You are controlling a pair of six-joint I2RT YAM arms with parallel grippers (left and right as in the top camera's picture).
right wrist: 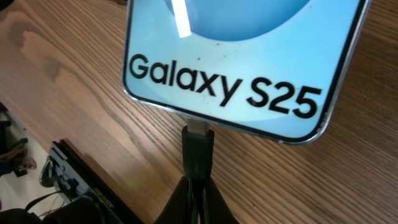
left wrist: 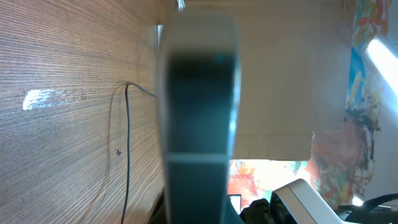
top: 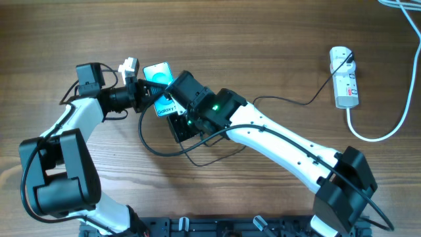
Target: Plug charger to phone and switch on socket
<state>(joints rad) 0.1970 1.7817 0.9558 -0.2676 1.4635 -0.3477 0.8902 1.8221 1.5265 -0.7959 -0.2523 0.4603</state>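
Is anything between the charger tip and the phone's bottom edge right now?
Nothing visible. In the right wrist view the charger connector, held in the right gripper, meets the phone at its bottom edge, with only table beneath.

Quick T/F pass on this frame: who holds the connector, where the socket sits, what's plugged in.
1. The right gripper holds the charger by its connector, at the bottom edge of the phone. True.
2. The socket lies right beside the phone. False: it sits far off at the table's right side, well apart from the phone.
3. The phone's screen reads "Galaxy S25". True.
4. The socket has nothing plugged into it. False: a black plug sits in its upper end.
5. The right arm is reaching for the socket's switch. False: its gripper is at the phone, nowhere near the socket.
6. A white cord runs from the socket. True.
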